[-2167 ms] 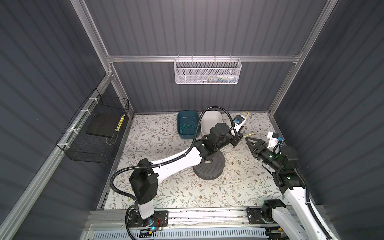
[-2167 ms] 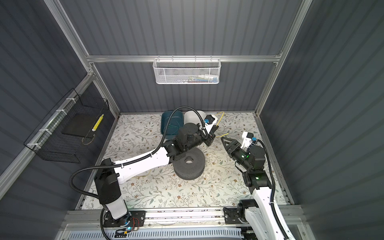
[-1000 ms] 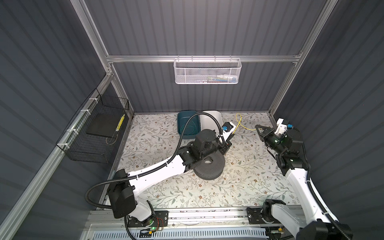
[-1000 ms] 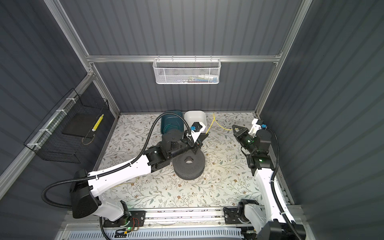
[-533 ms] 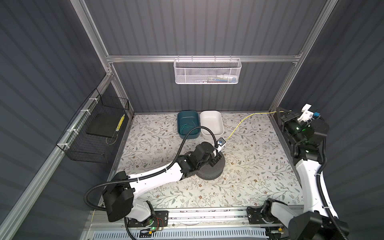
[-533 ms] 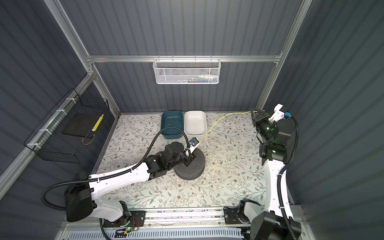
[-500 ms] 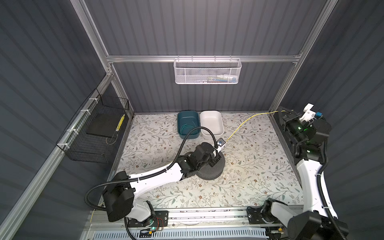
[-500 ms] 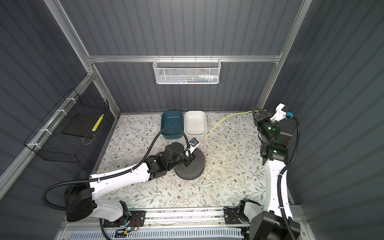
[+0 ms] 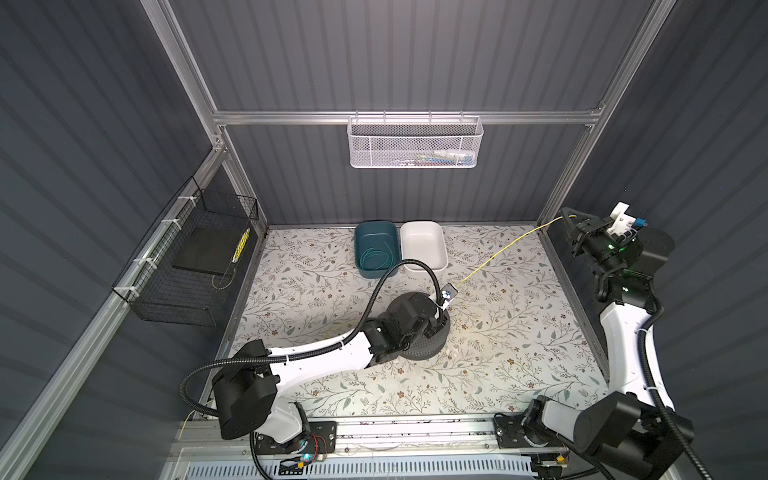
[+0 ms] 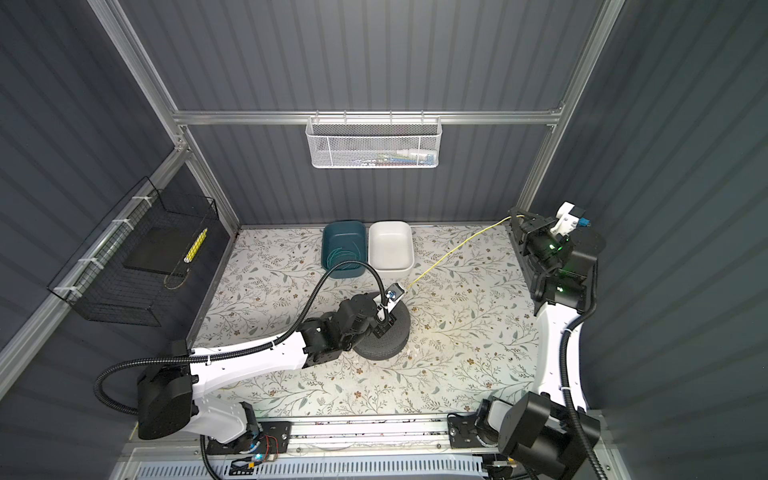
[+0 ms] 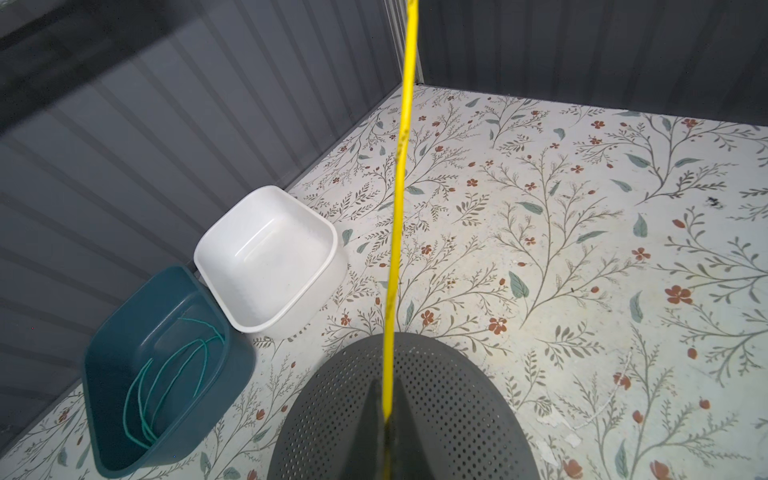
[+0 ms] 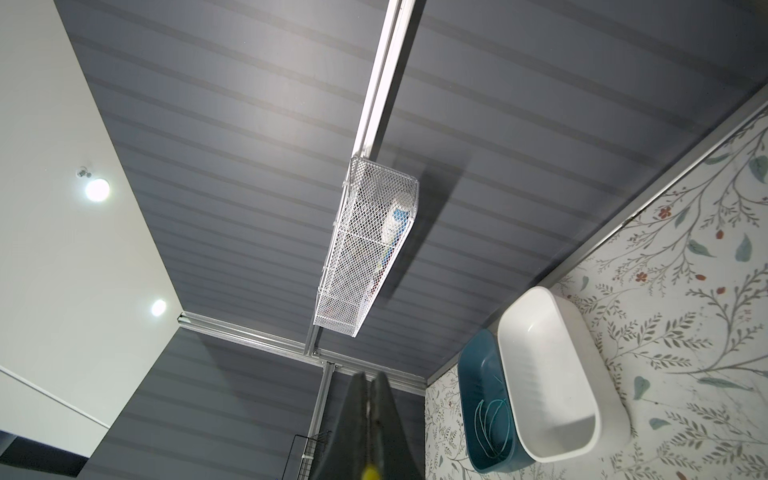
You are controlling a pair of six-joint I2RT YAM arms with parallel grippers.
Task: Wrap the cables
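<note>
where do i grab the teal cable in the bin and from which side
Likely the teal cable where its strands bunch, straight down from above: it lies in loose loops on the floor of the teal bin, whose walls block a sideways approach.

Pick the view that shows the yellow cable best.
Both top views: the yellow cable shows whole, a nearly straight line from the left gripper up to the right gripper. The left wrist view shows only the stretch leaving its shut jaws; the right wrist view, just a yellow tip.
</note>
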